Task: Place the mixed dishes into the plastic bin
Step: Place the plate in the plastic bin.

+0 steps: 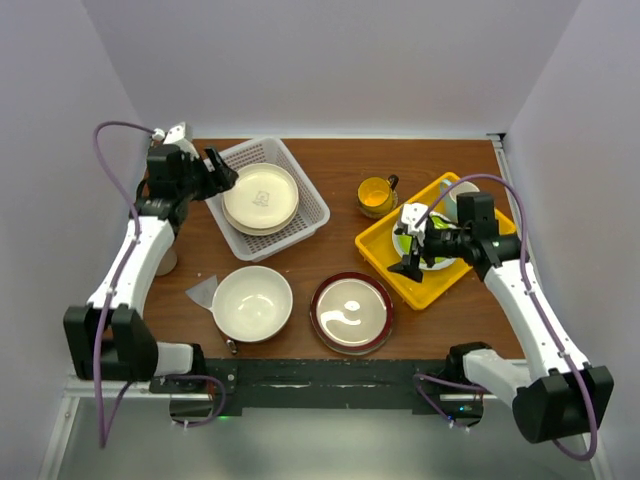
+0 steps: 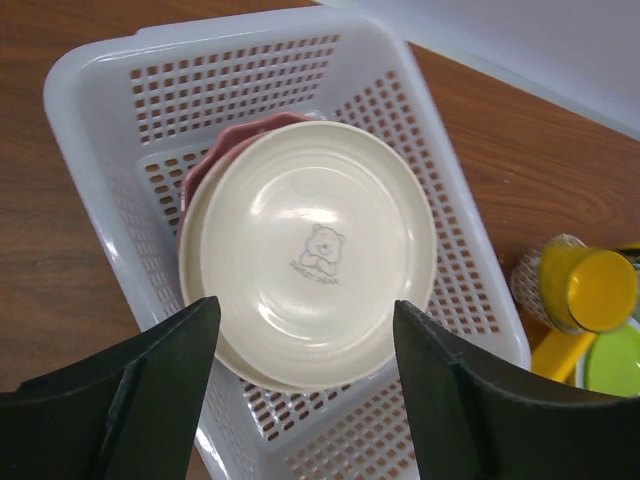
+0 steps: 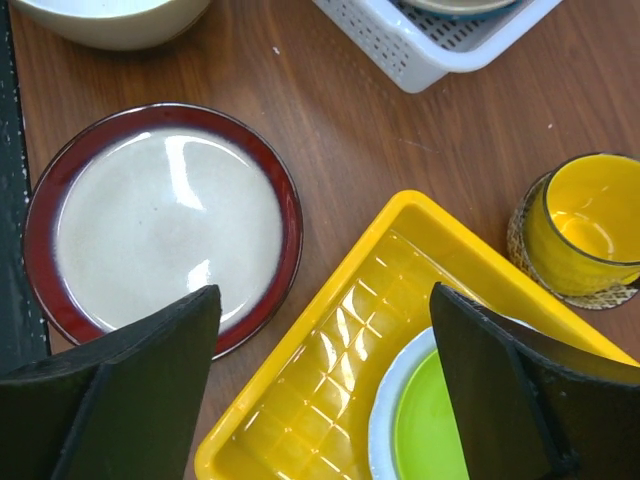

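On the brown table (image 1: 340, 200) we are logging left tool (image 2: 302, 305) and right tool (image 3: 325, 295) both spread empty, cream plate (image 2: 310, 250) lying stacked in the plastic bin (image 2: 120, 80), so we are favouring a straight-up retreat.

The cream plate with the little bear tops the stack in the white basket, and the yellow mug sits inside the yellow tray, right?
Not quite. The yellow mug stands outside the yellow tray, beside it, as the right wrist view shows. The cream plate with the bear does top the stack in the white basket.
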Action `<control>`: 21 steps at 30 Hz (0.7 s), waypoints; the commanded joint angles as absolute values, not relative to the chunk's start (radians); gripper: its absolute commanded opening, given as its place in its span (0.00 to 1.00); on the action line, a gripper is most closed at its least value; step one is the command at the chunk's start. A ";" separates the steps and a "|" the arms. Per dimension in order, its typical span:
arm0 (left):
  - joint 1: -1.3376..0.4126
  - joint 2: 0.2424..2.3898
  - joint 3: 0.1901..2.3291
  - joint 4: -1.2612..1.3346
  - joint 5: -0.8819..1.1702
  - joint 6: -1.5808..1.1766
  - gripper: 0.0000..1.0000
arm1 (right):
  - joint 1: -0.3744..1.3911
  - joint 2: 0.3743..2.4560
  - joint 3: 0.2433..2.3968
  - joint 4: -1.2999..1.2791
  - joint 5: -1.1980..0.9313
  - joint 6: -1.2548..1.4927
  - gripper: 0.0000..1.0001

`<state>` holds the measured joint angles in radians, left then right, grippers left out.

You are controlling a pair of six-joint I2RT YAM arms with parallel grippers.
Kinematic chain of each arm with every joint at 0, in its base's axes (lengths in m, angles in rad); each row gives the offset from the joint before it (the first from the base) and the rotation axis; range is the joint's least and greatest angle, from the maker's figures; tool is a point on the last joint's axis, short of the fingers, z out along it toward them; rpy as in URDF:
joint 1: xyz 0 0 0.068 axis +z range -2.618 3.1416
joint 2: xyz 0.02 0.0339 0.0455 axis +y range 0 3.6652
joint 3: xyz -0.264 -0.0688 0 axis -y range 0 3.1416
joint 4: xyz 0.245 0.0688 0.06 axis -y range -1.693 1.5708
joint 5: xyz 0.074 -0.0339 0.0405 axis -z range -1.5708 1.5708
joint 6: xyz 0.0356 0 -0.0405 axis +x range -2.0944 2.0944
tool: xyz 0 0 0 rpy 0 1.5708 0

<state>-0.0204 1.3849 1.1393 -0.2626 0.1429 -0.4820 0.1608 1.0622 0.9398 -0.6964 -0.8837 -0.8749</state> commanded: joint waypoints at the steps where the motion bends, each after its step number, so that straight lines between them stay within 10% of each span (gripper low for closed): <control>1: -0.014 1.217 1.030 -0.170 0.333 -0.381 0.82 | 0.156 0.993 0.904 -0.667 -0.905 -0.886 0.94; 21: -0.014 0.808 0.641 -0.061 0.629 -0.302 0.96 | 0.156 0.934 0.907 -0.842 -0.950 -0.966 0.98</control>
<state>-0.0200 0.8310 0.6823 -0.1364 0.5728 -0.3435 0.1608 0.9543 0.9047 -0.8528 -0.9047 -0.9783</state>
